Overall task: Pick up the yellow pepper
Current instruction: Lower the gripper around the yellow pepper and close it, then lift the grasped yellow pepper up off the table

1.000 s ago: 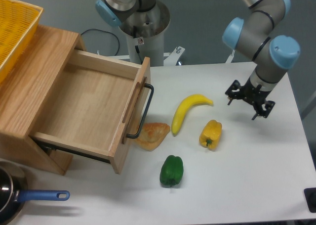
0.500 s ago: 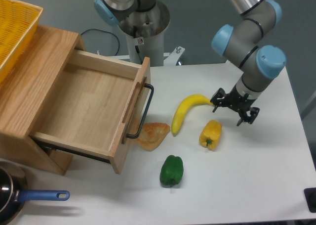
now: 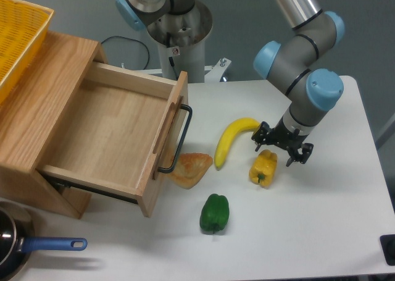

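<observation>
Drawer (image 3: 111, 133): I see it pulled open at left, well apart from the work.
Banana (image 3: 233, 139): it lies just up-left of my target, crowding that side, so I judge I must come in from above.
Yellow pepper (image 3: 263, 167): on the table, right of centre, not yet gripped.
Gripper (image 3: 282, 146): fingers spread wide, empty, over the pepper's upper end.
Change: a second ago it hung farther right; it has slid left and lower toward the pepper.
</observation>
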Robot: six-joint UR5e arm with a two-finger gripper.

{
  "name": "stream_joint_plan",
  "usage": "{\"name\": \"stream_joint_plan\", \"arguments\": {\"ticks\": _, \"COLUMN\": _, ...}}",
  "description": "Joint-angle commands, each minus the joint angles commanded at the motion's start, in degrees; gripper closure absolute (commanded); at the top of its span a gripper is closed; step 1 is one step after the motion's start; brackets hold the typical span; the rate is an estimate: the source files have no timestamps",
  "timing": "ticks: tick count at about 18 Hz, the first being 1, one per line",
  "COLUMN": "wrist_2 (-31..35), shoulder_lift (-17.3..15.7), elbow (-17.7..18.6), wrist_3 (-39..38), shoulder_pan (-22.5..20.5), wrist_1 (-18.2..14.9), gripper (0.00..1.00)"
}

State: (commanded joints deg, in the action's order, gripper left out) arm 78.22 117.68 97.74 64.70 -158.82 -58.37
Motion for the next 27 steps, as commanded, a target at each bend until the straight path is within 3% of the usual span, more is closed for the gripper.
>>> {"name": "stream_joint_plan", "arguments": {"ticks": 8, "wrist_2": 0.18, "shoulder_lift": 1.15, "elbow": -0.26, "wrist_3": -1.5, "shoulder_pan": 1.15, "wrist_1": 0.53, "gripper": 0.0}}
{"name": "stream_joint_plan", "arguments": {"ticks": 13, "wrist_2": 1.05, "shoulder_lift": 1.59, "elbow": -0.44, "wrist_3": -1.15, "shoulder_pan": 1.23, "wrist_1": 0.62, "gripper": 0.25}}
{"name": "stream_joint_plan", "arguments": {"ticks": 18, "wrist_2": 3.33, "shoulder_lift": 1.76, "elbow": -1.4, "wrist_3": -1.06, "shoulder_pan": 1.85, "wrist_1": 0.62, "gripper": 0.65}}
{"name": "stream_joint_plan", "arguments": {"ticks": 27, "wrist_2": 7.9, "shoulder_lift": 0.97, "elbow": -4.39, "wrist_3": 0.34, "shoulder_pan": 2.03, "wrist_1": 0.45, "gripper": 0.68}}
